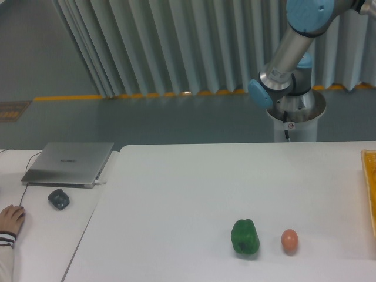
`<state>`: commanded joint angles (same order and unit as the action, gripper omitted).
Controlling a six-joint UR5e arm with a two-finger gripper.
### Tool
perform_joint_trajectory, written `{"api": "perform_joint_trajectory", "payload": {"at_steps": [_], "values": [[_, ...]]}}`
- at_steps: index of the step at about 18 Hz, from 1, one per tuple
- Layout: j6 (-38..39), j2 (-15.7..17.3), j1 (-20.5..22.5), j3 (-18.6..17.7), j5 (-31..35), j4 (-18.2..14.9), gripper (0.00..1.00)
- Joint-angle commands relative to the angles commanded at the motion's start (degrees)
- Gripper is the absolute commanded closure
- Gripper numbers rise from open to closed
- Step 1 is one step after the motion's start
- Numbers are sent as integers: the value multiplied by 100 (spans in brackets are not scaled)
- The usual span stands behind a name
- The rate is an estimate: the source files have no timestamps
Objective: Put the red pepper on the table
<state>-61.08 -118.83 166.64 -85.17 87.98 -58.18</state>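
Observation:
The red pepper is out of view. The large white table [194,188] fills the lower middle and right of the camera view. Only the arm's base and lower links [288,64] show at the upper right, rising out of the top edge. The gripper itself is out of frame.
A green bell pepper [245,237] and an orange-brown egg [289,240] lie near the table's front edge. An orange-yellow tray edge [370,188] shows at the far right. On the smaller left desk sit a closed laptop [69,163] and a dark mouse [58,198]; a person's hand [10,220] rests there.

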Motion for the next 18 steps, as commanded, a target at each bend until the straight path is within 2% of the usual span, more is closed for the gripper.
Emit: {"api": "perform_joint_trajectory", "payload": {"at_steps": [18], "values": [[-211, -35, 88, -9, 0, 62, 0]]}}
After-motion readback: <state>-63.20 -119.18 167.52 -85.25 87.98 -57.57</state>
